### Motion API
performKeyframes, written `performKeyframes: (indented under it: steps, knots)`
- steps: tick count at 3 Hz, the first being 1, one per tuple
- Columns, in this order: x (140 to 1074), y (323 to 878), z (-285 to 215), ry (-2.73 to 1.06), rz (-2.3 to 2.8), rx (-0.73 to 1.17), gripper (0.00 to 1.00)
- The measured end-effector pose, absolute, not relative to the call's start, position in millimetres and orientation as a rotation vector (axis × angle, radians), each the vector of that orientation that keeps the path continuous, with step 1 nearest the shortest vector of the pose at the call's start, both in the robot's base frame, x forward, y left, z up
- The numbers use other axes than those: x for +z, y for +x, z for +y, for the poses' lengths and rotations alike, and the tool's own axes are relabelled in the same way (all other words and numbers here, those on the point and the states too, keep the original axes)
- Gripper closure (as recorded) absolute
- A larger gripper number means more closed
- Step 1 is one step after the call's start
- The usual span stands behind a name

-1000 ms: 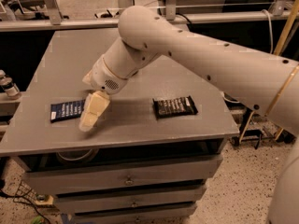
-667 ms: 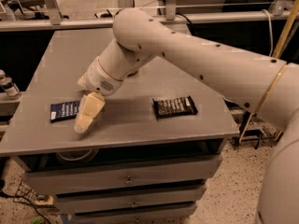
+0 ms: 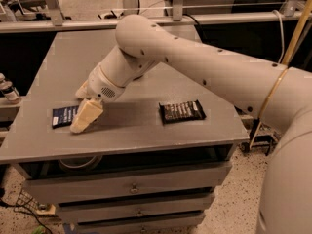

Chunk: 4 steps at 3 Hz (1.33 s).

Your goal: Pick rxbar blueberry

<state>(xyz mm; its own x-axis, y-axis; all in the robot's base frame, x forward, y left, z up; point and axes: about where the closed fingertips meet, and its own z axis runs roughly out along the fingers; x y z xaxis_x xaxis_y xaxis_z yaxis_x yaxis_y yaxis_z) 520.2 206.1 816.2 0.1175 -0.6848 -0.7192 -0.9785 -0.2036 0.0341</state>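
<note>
The rxbar blueberry [image 3: 63, 116] is a flat navy-blue wrapper with white lettering, lying at the front left of the grey table [image 3: 126, 126]. My gripper [image 3: 84, 118] comes in from the right on the white arm and sits low over the bar's right end, covering part of it. Both cream fingers show; the far one is partly hidden.
A black-brown bar wrapper [image 3: 182, 111] with white lettering lies to the right of the table's middle. The table has drawers [image 3: 131, 186] below its front edge. A small bottle [image 3: 7, 89] stands off the table's left side. A metal rail runs behind the table.
My gripper has moved left and down, from just right of the blue bar to over its right end. Neither bar has moved.
</note>
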Motion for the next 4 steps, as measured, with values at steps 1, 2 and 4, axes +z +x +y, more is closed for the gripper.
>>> performKeyframes:
  steps: [1, 2, 4]
  knots:
    - [821.1, 520.2, 206.1, -1.948, 1.608, 0.86, 0.75]
    - [821.7, 520.2, 206.1, -1.948, 1.608, 0.86, 0.98]
    - [893.1, 537.9, 181.4, -1.855, 1.503, 0.835, 1.0]
